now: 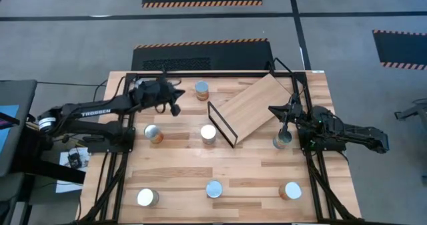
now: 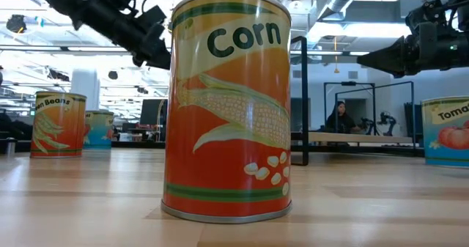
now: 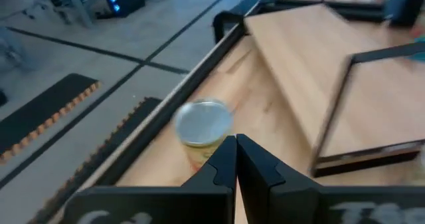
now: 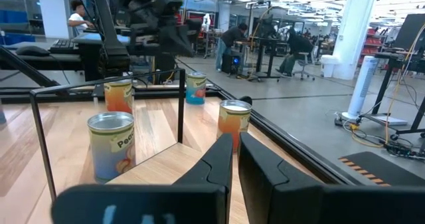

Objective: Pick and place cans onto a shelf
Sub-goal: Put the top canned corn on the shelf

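Several cans stand upright on the slatted table: two at the far side (image 1: 201, 89), two mid-table (image 1: 153, 133) (image 1: 208, 133), one at the right (image 1: 282, 140) and three along the near edge. The shelf (image 1: 257, 108) lies flat and askew, its black wire frame (image 1: 221, 123) at its near-left end. My left gripper (image 1: 175, 106) is shut and empty, just left of the right-hand far can (image 3: 202, 124). My right gripper (image 1: 281, 118) is slightly open and empty over the shelf's right end (image 4: 199, 164), beside the right can. In the low view a corn can (image 2: 227, 108) fills the middle.
Black rails (image 1: 120, 151) run along the table's left, right and far sides. The right wrist view shows a peach can (image 4: 111, 144) behind the wire frame (image 4: 40, 124) and my left arm (image 4: 146, 11) beyond. People work in the room behind (image 2: 341, 119).
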`<control>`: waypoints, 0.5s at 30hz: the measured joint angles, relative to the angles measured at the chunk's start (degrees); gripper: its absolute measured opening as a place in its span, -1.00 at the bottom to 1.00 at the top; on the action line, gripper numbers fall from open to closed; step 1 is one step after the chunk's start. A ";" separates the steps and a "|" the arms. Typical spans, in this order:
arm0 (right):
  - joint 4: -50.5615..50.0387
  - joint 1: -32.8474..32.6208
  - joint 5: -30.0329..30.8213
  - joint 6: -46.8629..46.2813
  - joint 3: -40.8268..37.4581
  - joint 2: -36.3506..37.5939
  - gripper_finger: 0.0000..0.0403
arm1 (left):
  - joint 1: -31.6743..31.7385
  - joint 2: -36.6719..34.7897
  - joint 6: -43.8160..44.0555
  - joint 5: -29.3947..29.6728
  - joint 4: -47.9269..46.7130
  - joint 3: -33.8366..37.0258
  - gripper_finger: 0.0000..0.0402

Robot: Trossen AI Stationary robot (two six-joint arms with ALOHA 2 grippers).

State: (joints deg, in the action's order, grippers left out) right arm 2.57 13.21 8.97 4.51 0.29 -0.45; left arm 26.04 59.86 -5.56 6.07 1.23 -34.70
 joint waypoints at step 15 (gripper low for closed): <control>0.00 0.00 0.00 0.00 -0.01 0.00 -0.75 | 5.02 23.97 -7.91 -7.98 -14.82 -23.51 -1.00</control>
State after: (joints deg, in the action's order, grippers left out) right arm 2.57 13.21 8.97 4.51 0.27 -0.45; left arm 31.05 83.83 -13.48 -1.91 -13.59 -58.22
